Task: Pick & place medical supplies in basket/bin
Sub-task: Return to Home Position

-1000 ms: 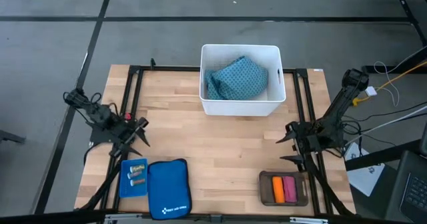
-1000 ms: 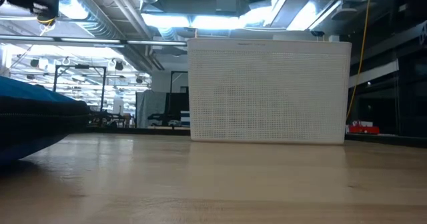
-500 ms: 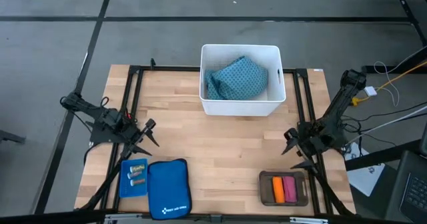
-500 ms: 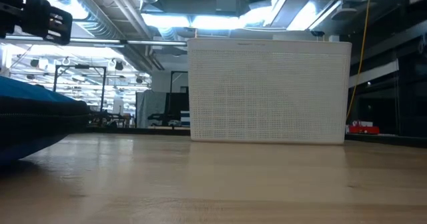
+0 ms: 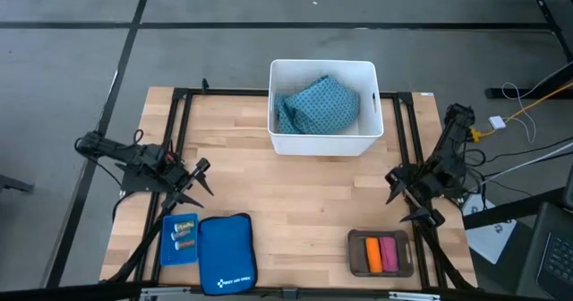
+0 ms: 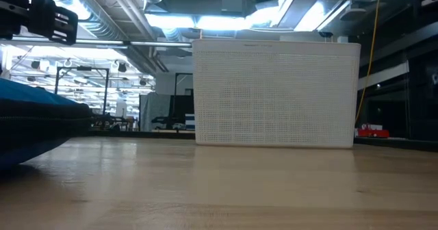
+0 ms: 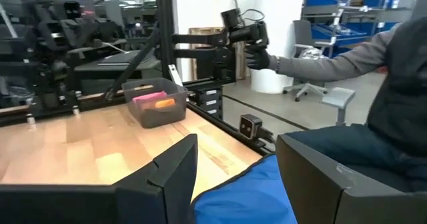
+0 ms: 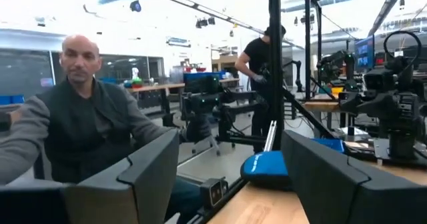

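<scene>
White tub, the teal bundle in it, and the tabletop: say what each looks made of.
White tub: likely moulded plastic, matte, with smooth rounded corners. Teal bundle: soft printed fabric, judging by its crumpled folds. Tabletop: light wood or wood-look laminate; plank joints and grain show, with a slight sheen.

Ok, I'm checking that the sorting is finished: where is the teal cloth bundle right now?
In the high view, the teal cloth bundle lies inside the white tub, which stands at the top middle of the table.
</scene>
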Robot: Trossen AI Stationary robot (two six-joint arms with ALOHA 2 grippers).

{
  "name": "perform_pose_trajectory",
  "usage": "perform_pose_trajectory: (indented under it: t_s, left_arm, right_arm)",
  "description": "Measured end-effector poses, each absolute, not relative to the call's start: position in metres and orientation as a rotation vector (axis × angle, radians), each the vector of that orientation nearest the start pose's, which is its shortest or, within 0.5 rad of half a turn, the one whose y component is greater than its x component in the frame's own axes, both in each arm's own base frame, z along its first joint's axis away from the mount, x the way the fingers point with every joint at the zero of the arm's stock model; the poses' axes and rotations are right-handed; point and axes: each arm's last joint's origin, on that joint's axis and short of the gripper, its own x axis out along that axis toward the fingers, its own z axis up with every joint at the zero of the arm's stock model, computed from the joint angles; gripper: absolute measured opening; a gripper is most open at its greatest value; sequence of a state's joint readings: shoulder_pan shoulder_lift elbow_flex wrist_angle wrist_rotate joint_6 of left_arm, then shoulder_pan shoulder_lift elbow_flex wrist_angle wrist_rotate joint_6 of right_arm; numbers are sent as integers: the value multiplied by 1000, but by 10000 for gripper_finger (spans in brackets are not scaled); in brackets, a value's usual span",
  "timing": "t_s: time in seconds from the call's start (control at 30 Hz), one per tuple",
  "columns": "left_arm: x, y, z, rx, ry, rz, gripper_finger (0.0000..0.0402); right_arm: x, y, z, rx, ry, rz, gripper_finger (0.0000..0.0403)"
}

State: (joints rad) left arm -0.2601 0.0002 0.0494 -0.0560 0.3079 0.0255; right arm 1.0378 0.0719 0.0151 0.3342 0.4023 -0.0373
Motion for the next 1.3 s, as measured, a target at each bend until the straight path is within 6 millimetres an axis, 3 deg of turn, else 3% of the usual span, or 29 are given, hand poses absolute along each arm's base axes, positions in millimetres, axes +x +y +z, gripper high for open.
perform_pose_trajectory:
  t_s: [0.5, 1.17, 1.3]
  left_arm:
    - [90, -27, 174, 20, -16, -564, 198]
    - [97, -22, 168, 5, 66, -496, 198]
    - [97, -22, 168, 90, 45, -497, 198]
  right_arm:
    - [56, 72, 195, 223, -222, 636, 265]
    - [58, 75, 176, 130, -44, 640, 265]
    - [58, 77, 174, 108, -24, 661, 265]
